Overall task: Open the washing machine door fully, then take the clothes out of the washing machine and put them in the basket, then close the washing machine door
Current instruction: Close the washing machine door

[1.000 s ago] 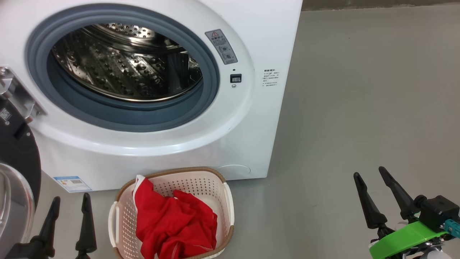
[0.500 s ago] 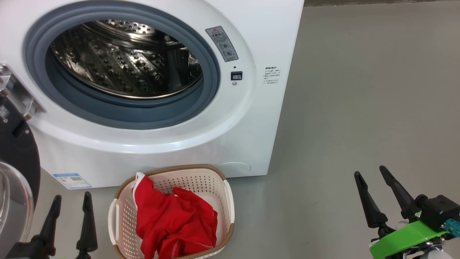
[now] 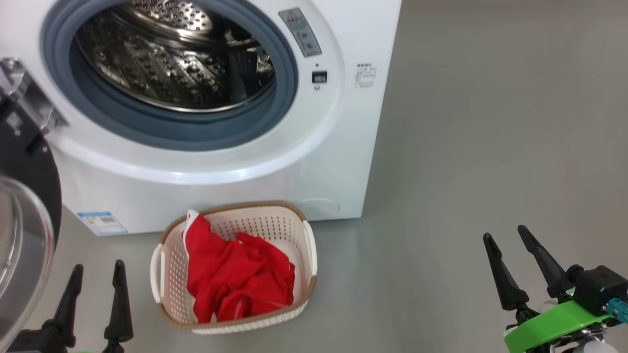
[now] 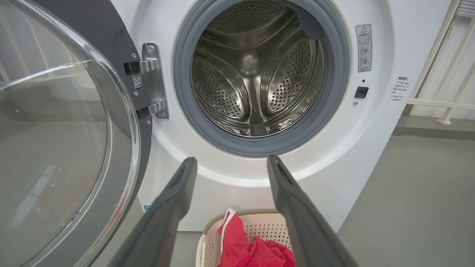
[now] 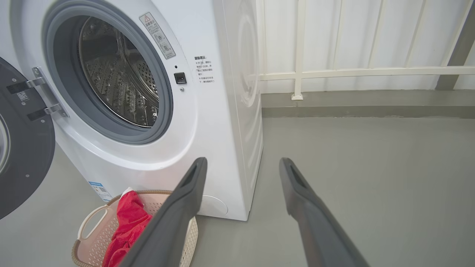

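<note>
1. The washing machine door (image 3: 30, 169) stands swung wide at the left of the washing machine (image 3: 274, 166), with its glass bowl (image 3: 19, 264) bulging outward. Closing it is judged the outstanding step. Risk: a push placed near the hinge (image 3: 27, 98) rather than the free edge may stall the door short of its latch.
2. The left gripper (image 3: 97, 268) hangs low before the washing machine's left corner, just beside the door. Its jaws are spread to their widest and hold nothing. Risk: the fingers sit close to the glass, so a loose sweep could strike the bowl instead of the black rim.
3. The drum (image 4: 256, 70) inside the washing machine shows bare steel, with no fabric seen. Risk: the head view hides the lower front behind the gasket (image 3: 181, 139); a piece lying there would be shut in.
4. The basket (image 3: 235, 327) sits on the floor (image 3: 466, 147) directly before the washing machine, below its opening. The clothes (image 3: 240, 284) lie inside it, one white-trimmed corner riding up at the rim. Risk: I cannot tell whether the door's lower edge clears the basket; if not, it snags the rim or that corner.
5. The right gripper (image 3: 504, 234) hovers well to the right of the washing machine, its fingers fully parted and empty. Risk: any turn of the body toward the door may swing it into the machine's right corner.
</note>
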Motion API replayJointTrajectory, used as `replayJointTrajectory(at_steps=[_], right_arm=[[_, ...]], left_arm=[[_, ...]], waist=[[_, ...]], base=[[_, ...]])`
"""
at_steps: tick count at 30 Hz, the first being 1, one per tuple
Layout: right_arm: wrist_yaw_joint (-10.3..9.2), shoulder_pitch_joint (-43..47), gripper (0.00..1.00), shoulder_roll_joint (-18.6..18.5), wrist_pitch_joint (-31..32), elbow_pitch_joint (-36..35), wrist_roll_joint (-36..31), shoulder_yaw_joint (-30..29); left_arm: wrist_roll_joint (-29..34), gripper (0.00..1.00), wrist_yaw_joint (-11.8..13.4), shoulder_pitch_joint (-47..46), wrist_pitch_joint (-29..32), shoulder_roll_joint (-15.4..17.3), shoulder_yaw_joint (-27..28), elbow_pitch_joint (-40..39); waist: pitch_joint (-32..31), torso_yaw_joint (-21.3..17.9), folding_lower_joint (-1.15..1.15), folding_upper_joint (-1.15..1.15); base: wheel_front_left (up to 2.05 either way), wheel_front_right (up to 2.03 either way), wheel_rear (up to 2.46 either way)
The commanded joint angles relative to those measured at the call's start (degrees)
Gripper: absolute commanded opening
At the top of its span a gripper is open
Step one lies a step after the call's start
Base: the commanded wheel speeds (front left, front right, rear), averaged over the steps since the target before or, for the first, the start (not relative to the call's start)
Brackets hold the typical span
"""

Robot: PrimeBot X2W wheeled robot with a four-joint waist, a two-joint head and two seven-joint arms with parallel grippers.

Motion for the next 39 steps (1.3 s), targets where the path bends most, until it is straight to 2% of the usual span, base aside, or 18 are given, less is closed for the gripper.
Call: replayJointTrajectory(at_steps=[1, 8, 25, 32, 39], right_arm=[[0.09, -0.75, 1.00, -0.86, -0.29, -1.58, -0.02, 0.84], [0.09, -0.72, 1.00, -0.80, -0.29, -1.68, -0.09, 0.72], [0.09, -0.77, 1.00, -1.02, -0.29, -1.79, -0.35, 0.74], [0.09, -0.74, 1.00, -1.64, -0.29, -1.63, -0.18, 1.11], [0.09, -1.51, 1.00, -2.26, -0.29, -1.07, 0.19, 2.99]], left_arm=[[0.10, 1.00, -0.17, -1.34, -0.70, 1.03, 1.88, -1.84], [0.71, 1.00, -0.17, -1.17, -0.70, 1.03, 2.04, -1.85], [0.45, 1.00, -0.17, -0.84, -0.70, 0.49, 1.71, -1.36], [-0.24, 1.00, -0.17, -0.63, -0.70, -0.10, 1.80, -0.47], [-0.78, 1.00, -0.17, 0.29, -0.70, -1.04, 2.60, 0.99]], waist=[[0.09, 0.03, 0.00, 0.00], [0.11, 0.18, 0.00, 0.00], [-0.14, 1.29, 0.00, 0.00], [-0.38, 3.79, 0.00, 0.00], [-1.18, 9.55, 0.00, 0.00]], base=[[-1.29, 1.29, 0.00], [-0.74, 0.74, 0.00], [-0.02, 0.02, 0.00], [0.00, 0.00, 0.00], [0.00, 0.00, 0.00]])
